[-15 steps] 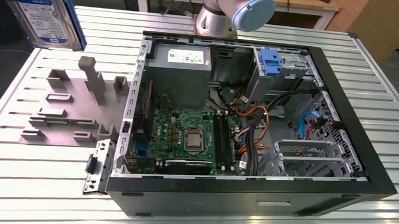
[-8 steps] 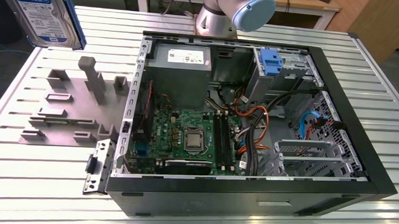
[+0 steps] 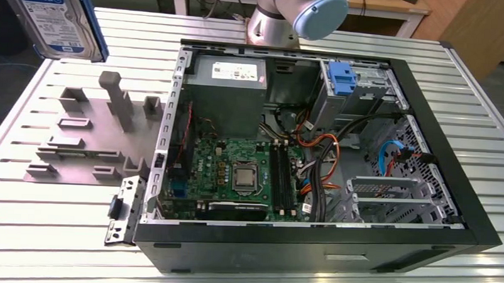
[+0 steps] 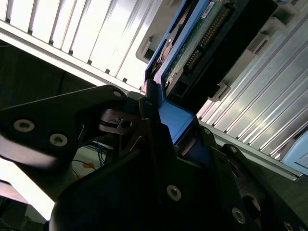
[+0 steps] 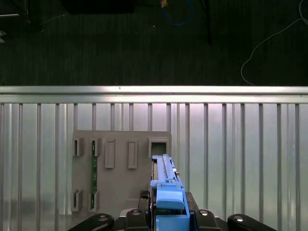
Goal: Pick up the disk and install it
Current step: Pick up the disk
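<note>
Ribbed metal tabletop (image 3: 55, 235) carrying an open computer case (image 3: 315, 244) and a grey fixture plate (image 3: 75, 163); the first wrist view adds dark carpeted floor (image 5: 144, 43) beyond its edge. The disk (image 3: 55, 18), its white-and-blue label showing, hangs above the tabletop at the exterior view's left, apart from the case. In the second wrist view, the dark fingers (image 4: 150, 113) are closed on its blue rail.
</note>
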### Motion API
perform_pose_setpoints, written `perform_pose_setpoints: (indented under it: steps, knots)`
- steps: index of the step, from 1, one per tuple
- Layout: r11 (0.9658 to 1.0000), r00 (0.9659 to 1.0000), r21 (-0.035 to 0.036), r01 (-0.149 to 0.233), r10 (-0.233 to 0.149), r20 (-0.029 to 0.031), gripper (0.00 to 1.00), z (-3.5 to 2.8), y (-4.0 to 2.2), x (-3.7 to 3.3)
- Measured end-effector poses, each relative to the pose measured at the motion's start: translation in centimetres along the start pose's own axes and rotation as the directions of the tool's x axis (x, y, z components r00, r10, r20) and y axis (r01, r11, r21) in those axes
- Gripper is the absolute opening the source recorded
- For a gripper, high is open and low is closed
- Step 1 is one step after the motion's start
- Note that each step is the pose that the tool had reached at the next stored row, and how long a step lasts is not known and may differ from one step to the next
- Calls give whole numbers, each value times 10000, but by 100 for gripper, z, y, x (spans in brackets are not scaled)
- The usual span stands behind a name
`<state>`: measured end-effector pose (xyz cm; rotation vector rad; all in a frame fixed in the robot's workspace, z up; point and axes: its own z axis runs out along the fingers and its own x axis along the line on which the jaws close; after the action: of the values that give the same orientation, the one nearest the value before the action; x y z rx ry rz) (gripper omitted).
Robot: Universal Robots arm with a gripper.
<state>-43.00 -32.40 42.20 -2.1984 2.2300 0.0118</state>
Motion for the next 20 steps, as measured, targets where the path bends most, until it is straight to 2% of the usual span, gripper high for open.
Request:
perform_pose_setpoints:
  steps: [6,20]
  knots:
    - [10000,10000,4,0,0,3,36,-62,0,-1]
    - [10000,10000,4,0,0,3,36,-255,0,-3]
